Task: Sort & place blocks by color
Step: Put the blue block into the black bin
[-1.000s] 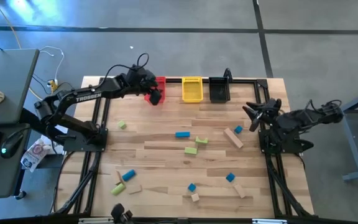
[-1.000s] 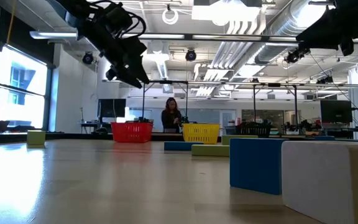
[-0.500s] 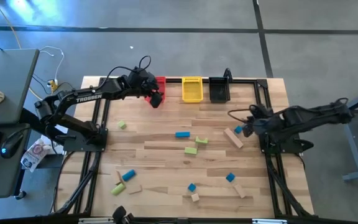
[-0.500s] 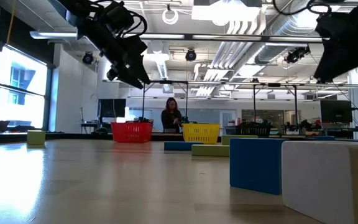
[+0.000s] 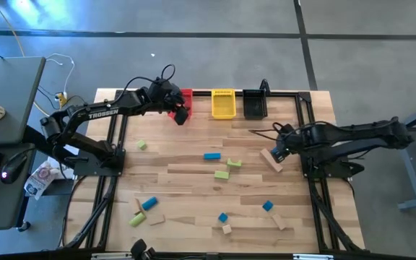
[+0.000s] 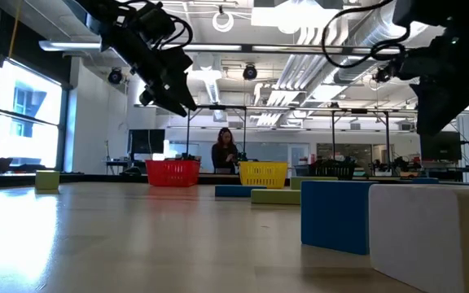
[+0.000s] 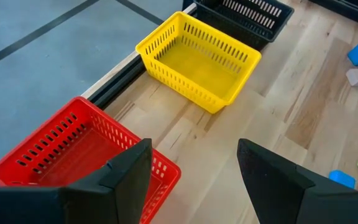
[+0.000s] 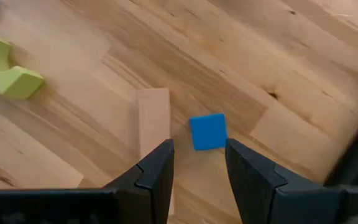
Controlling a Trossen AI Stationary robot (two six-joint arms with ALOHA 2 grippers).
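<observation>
Wooden blocks lie scattered flat on the table: blue ones [image 5: 212, 155], light green ones [image 5: 222, 174] and tan ones [image 5: 279, 221]. My right gripper [image 8: 197, 174] hangs open, pointing down over a small blue cube [image 8: 207, 132] beside a tan bar [image 8: 153, 124], both on the table; nothing sits between its fingers. In the high view this gripper [image 5: 276, 147] stands at the right of the table. My left gripper [image 7: 194, 180] stays open and empty in the air over the near corner of the red bin [image 7: 73, 149], at the far left [image 5: 181, 113].
Red [image 5: 186, 96], yellow [image 5: 223, 103] and black [image 5: 255, 105] bins stand in a row at the far edge. A dark frame [image 5: 114, 144] runs along the table's sides. A person [image 6: 224, 152] stands in the room beyond. A green block [image 8: 8, 71] lies near the tan bar.
My right gripper has moved slightly toward the near side at the table's right, come down, and tipped from nearly level to pointing steeply down over the blue cube and tan bar.
</observation>
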